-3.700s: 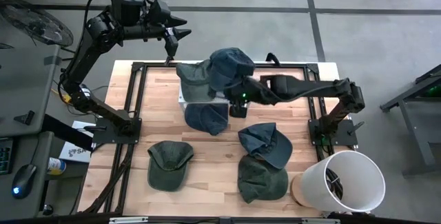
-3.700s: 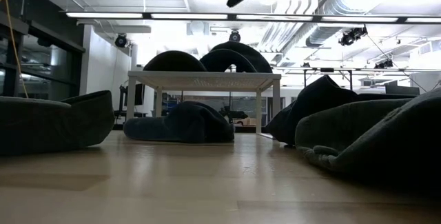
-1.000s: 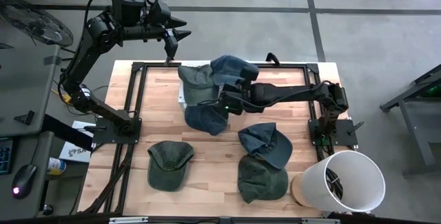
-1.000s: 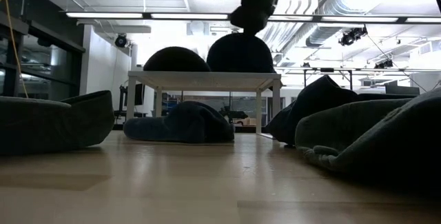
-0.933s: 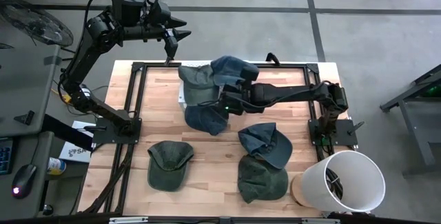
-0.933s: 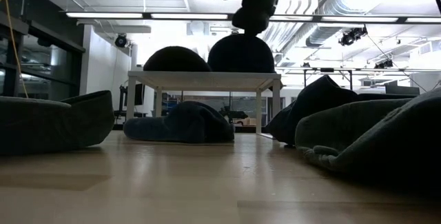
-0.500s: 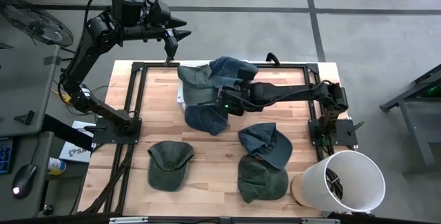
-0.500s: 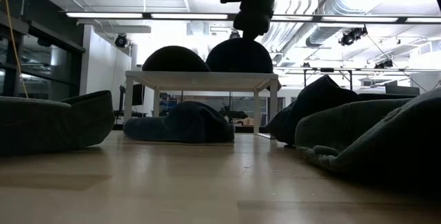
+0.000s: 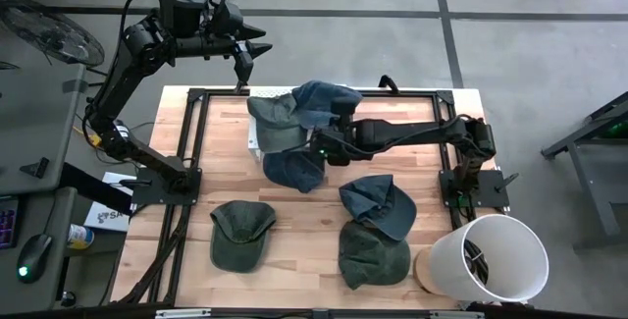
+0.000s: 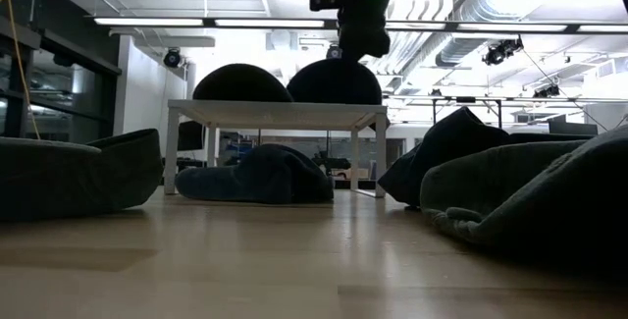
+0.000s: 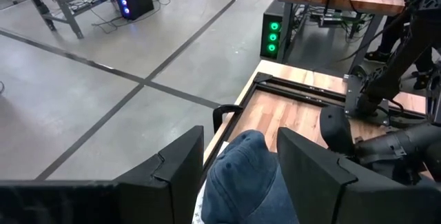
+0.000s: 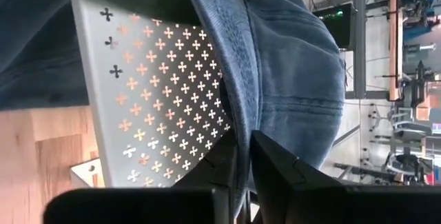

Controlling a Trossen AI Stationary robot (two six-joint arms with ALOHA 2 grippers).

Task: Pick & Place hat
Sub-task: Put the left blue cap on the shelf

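A white perforated stand [image 12: 151,93] stands at the table's far middle. A green hat [image 9: 273,115] and a blue hat [image 9: 324,98] lie on top of it, and another blue hat [image 9: 292,167] lies beneath it. My right gripper [image 9: 316,134] reaches in from the table's right and is shut on the upper blue hat [image 12: 296,65]. My left gripper [image 9: 250,51] hangs open, high above the table's far left edge. It holds nothing, and the blue hat [image 11: 248,176] shows far below it. My right gripper pinches the blue hat's brim edge [image 12: 238,138] between its two fingers [image 12: 275,165], which come at it slanting down from the table's near right. The crown rests on the stand's top beside the green hat.
Three more hats lie on the near half of the table: a green one [image 9: 240,233] at the left, a blue one [image 9: 378,203] and a green one [image 9: 373,255] at the right. A white bucket [image 9: 491,258] stands at the near right corner.
My right gripper has come down while holding the blue hat. The stand and both hats on it have slid a little leftward.
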